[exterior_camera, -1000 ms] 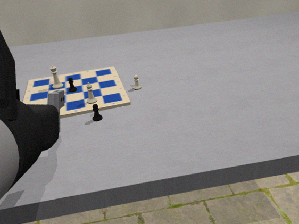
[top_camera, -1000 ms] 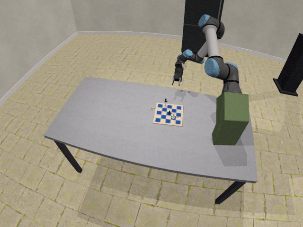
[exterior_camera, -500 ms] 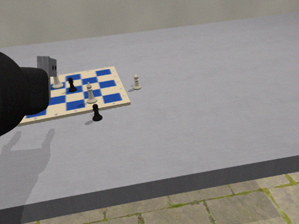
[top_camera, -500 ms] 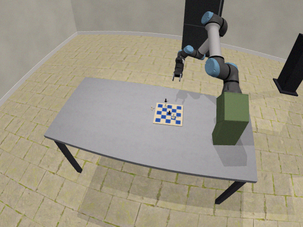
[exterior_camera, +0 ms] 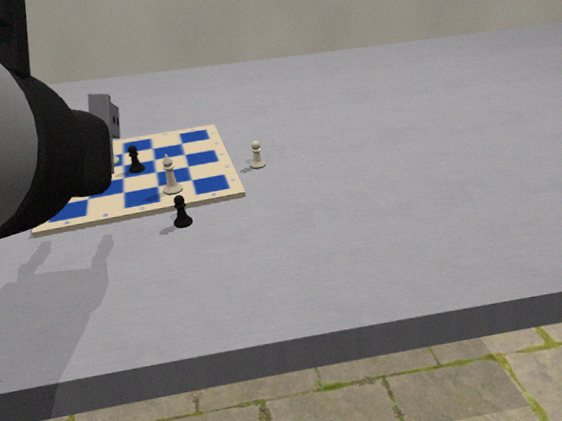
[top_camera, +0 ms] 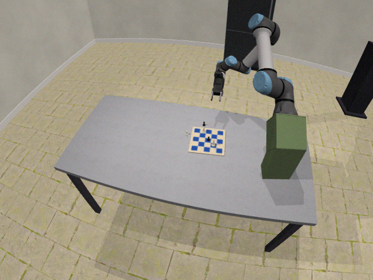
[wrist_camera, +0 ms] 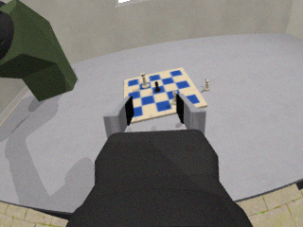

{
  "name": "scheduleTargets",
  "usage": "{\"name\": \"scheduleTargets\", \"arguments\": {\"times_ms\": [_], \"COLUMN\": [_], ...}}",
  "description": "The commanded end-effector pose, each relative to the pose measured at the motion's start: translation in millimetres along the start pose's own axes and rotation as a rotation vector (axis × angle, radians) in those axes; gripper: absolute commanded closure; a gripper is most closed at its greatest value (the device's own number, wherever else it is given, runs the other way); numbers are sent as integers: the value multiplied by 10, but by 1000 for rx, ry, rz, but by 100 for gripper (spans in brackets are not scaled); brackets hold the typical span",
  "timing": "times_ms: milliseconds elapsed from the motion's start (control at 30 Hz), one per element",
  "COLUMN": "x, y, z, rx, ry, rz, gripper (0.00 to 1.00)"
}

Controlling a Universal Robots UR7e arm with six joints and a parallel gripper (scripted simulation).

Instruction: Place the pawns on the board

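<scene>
A: Where are the pawns?

B: Both off the board [exterior_camera: 226, 180]. The black pawn [exterior_camera: 182, 211] stands just beside one edge, the white pawn [exterior_camera: 256, 155] near another.

A: And the gripper [top_camera: 216, 97]?

B: Fingers wide apart, holding nothing, high above the table's [top_camera: 126, 144] far side.

A: How will they handle?

B: Probably light, rigid, smooth and easily tipped. I'd come straight down and pinch the narrow stem under the head, keeping clear of the bishop-like piece [exterior_camera: 169, 176].

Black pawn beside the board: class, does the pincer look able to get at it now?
Probably yes. The black pawn stands apart from the board, nothing crowds it, and the open, unloaded pincer hangs above the table.
</scene>
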State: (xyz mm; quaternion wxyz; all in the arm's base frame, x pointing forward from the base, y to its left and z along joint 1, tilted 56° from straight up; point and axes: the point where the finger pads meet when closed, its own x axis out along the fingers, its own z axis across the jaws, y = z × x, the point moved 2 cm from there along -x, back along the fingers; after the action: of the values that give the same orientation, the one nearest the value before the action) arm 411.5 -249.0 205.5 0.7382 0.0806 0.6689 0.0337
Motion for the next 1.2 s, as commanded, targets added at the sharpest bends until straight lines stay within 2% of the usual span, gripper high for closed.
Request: {"name": "scheduleTargets", "arguments": {"times_ms": [0,67,133,200,367,567,600,633,700,867,900,1000,1033,1167], "x": [117,201,201,290,536,892,892,953,953,1289,1289,1488,1488,1713], "y": [90,138,138,195,355,571,571,613,613,812,812,931,931,1060], "z": [101,147,147,201,366,599,599,639,639,851,851,973,973,1109], "rx": [-50,-80,-80,-112,-206,-340,-340,-363,-363,-488,-488,-561,-561,-643], "ry": [21,37,37,52,95,158,158,169,169,227,227,260,260,298], "rz": [-73,-112,-112,-156,-288,-474,-474,-507,-507,-681,-681,-784,-784,-899], "gripper": [0,0,0,0,0,0,0,0,0,0,0,0,0,0]}}
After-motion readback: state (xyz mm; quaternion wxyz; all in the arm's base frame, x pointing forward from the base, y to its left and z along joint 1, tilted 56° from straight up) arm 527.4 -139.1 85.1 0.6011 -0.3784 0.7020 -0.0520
